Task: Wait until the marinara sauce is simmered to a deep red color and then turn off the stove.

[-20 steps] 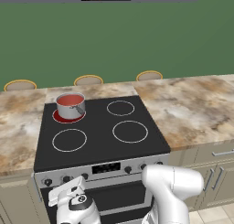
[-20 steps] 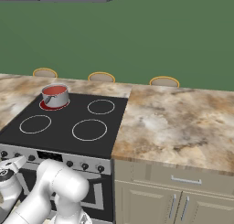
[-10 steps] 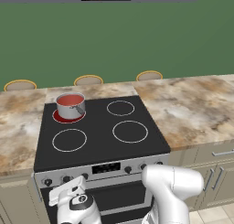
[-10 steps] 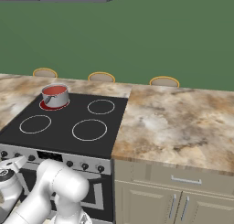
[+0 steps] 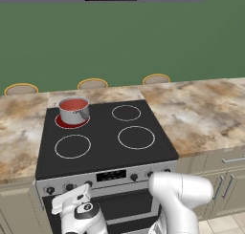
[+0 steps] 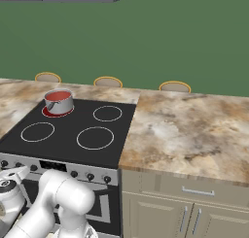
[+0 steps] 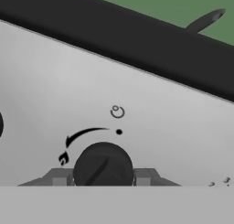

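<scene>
The sauce [image 5: 73, 104] sits in its pan [image 5: 74, 111] on the stove's [image 5: 107, 147] back-left burner, which glows red beneath it, the pan's short handle pointing toward the stove's front; my hand has turned a little at the knob over the last second, so I judge I'm switching off the stove. At the stove's front panel, my gripper [image 7: 103, 178] stays clamped on the knob [image 7: 103, 166], whose ridge runs diagonally, away from the off ring above it.

White robot arm
Glossy white rounded arm [image 5: 179, 195] links with dark joints; the hand [image 5: 81, 214] bears a round black disc.
</scene>
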Robot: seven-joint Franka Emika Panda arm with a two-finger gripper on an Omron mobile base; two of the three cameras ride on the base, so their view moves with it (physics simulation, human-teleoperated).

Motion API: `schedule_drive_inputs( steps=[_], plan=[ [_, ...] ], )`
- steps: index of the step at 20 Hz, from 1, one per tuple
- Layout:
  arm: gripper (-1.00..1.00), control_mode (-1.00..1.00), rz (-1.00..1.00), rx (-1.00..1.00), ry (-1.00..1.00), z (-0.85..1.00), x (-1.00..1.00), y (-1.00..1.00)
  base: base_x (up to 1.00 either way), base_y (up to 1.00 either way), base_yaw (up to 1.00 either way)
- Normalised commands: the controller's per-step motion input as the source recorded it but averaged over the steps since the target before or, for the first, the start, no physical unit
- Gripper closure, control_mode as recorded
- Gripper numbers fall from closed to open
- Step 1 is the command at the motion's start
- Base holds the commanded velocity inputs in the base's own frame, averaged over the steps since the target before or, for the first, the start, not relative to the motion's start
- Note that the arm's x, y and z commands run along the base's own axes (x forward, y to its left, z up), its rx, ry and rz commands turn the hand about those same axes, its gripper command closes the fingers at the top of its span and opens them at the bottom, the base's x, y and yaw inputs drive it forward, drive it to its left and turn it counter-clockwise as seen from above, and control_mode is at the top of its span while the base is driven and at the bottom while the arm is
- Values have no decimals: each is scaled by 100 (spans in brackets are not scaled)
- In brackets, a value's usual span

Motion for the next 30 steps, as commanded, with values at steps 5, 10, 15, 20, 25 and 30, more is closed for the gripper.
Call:
schedule_drive_inputs(
  steps=[5,10,15,20,25,30],
  plan=[
    [100,-100,0,6,0,0,0,-1,0,0,0],
    [100,-100,-1,6,0,0,0,0,0,0,0],
    [100,-100,-3,6,0,0,0,0,0,0,0],
    [100,-100,0,9,0,0,0,-5,0,0,0],
    [100,-100,0,10,0,0,0,-6,0,0,0],
    [100,-100,0,11,0,0,0,-7,0,0,0]
  ],
)
